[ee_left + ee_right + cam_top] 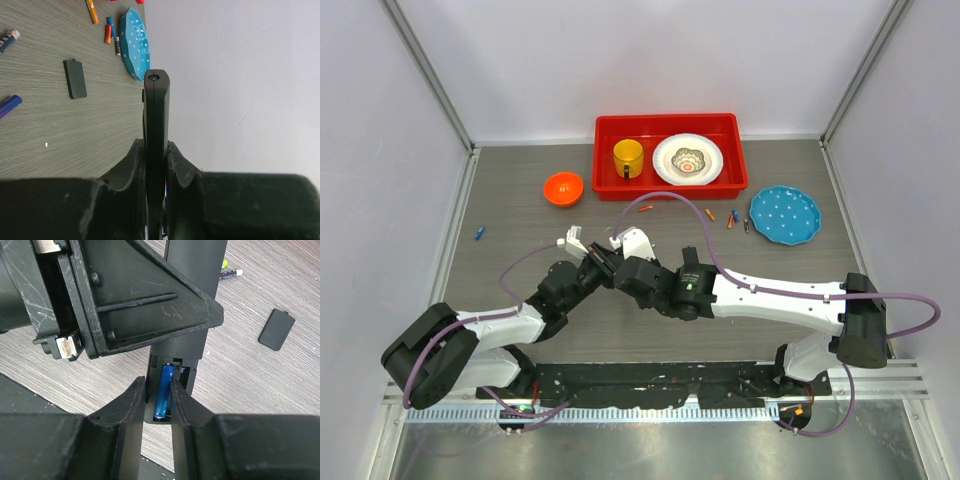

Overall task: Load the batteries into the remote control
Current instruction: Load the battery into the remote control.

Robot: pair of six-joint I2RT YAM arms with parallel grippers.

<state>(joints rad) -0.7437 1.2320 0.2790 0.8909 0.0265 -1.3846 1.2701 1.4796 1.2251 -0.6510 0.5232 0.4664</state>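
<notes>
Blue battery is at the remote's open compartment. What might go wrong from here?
The right claw pinches the blue battery inside the narrow compartment; on release it may snag the walls or drag the battery out. The left claw clamps the remote control beside that compartment only; pushing down might tilt it.

one remote (156, 125), one cover (75, 79), one tray (670, 122), one cup (627, 158), one bowl (563, 188), two plates (785, 215) (710, 160), at least six batteries (164, 390).

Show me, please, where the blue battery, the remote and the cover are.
blue battery (163, 390): right wrist view, mid-body.
remote (156, 120): left wrist view, narrow edge.
cover (75, 79): left wrist view, flat centre.
</notes>
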